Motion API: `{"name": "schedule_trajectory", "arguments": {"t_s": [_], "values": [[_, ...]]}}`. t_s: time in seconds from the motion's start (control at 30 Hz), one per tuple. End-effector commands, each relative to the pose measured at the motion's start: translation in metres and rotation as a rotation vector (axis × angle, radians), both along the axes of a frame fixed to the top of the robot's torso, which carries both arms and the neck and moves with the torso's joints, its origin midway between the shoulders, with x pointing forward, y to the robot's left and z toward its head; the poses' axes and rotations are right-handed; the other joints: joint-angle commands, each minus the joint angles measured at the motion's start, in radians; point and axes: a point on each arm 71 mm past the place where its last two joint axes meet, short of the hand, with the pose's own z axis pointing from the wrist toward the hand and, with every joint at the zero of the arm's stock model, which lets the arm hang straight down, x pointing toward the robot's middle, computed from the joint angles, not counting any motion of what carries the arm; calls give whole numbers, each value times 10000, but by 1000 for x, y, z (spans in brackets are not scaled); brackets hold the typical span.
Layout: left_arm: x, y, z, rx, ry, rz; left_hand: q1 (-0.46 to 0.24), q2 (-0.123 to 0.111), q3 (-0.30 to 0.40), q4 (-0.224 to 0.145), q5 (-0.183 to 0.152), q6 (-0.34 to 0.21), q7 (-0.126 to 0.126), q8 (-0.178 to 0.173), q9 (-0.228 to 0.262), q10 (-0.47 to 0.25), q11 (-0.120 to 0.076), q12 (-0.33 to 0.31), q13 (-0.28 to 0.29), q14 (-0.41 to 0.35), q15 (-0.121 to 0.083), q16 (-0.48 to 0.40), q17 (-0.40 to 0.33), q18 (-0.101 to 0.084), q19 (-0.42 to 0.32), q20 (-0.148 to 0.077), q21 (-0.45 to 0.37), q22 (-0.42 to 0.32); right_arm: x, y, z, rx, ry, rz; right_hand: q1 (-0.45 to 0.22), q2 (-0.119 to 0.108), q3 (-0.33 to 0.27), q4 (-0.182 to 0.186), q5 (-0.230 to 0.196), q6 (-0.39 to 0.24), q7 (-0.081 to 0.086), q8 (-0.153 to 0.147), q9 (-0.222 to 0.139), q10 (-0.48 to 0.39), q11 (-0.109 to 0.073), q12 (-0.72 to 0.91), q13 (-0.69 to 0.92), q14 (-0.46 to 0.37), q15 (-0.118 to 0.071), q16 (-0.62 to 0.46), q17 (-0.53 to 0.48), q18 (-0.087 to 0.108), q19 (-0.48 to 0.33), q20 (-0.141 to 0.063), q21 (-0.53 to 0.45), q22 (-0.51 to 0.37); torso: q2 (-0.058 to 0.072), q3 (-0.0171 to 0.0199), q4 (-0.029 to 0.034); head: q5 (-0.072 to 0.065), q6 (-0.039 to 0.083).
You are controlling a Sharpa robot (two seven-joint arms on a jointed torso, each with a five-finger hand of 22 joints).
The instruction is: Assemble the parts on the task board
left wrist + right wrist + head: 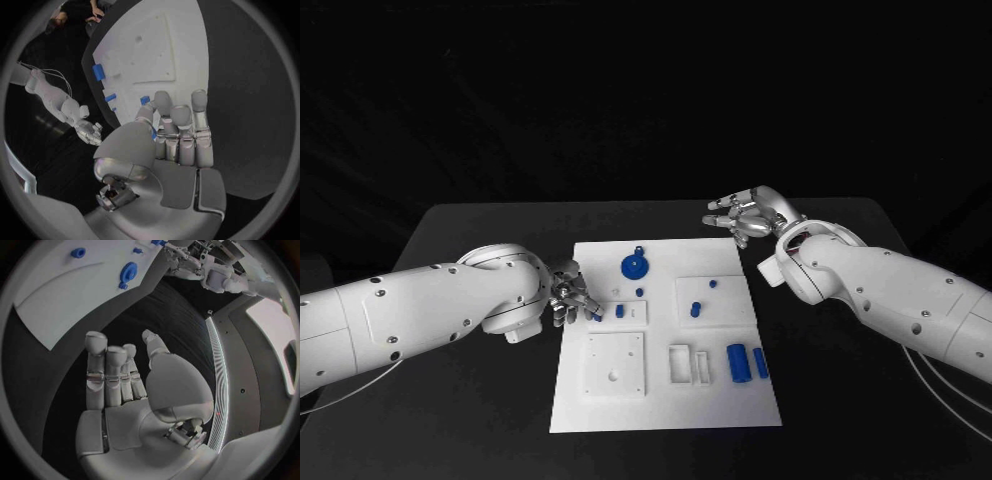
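Note:
The white task board [661, 400] lies mid-table. My left hand [570, 296] is at the board's left edge; a small blue peg [596, 315] sits at its fingertips. In the left wrist view a sliver of the blue peg [153, 133] shows between the thumb and the closed fingers [181, 125], so the hand pinches it. A round blue part [635, 266] lies at the board's far side, and two blue cylinders [737, 362] lie near its right edge. My right hand [744, 215] hovers off the board's far right corner, fingers straight, thumb apart, holding nothing [125, 385].
A raised white block [708, 300] carries two small blue bits. A white square plate [615, 362] and small white frames [682, 363] sit on the board's near half. Black table [473, 230] surrounds the board. My right hand [87, 131] also appears in the left wrist view.

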Motion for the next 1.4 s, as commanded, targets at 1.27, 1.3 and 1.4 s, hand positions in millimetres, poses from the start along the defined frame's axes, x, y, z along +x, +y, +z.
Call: {"name": "schedule_trajectory", "arguments": {"t_s": [1.27, 1.3, 1.4], "values": [[5, -8, 4, 68, -486, -190, 11, 35, 981, -1043, 68, 656, -603, -26, -26, 431, -132, 61, -28, 99, 12, -59, 45, 38, 35, 19, 62, 179, -1, 3, -1, 20, -4, 162, -75, -44, 10, 75, 41, 67, 0, -12, 9, -11, -2, 35, 12, -3, 5, 31, 16, 140, 97, -34, 62, 596, -7, 7, 4, -42, 9], [6, -8, 4, 63, -494, -194, 11, 35, 981, -1043, 68, 656, -603, -26, -26, 431, -132, 61, -28, 99, 12, -59, 45, 38, 35, 19, 62, 179, -1, 3, -1, 20, -1, 164, -75, -44, 10, 75, 41, 67, 0, -12, 9, -11, -2, 35, 12, -3, 5, 31, 16, 140, 97, -34, 62, 596, -7, 8, 5, -44, 11], [6, -8, 4, 57, -506, -198, 11, 35, 981, -1043, 68, 656, -603, -26, -26, 431, -132, 61, -28, 99, 12, -59, 45, 38, 35, 19, 62, 179, -1, 3, -1, 23, 4, 172, -75, -44, 10, 75, 41, 67, 0, -12, 9, -11, -2, 35, 12, -3, 5, 31, 16, 140, 97, -34, 62, 596, -5, 8, 6, -48, 7]]}}
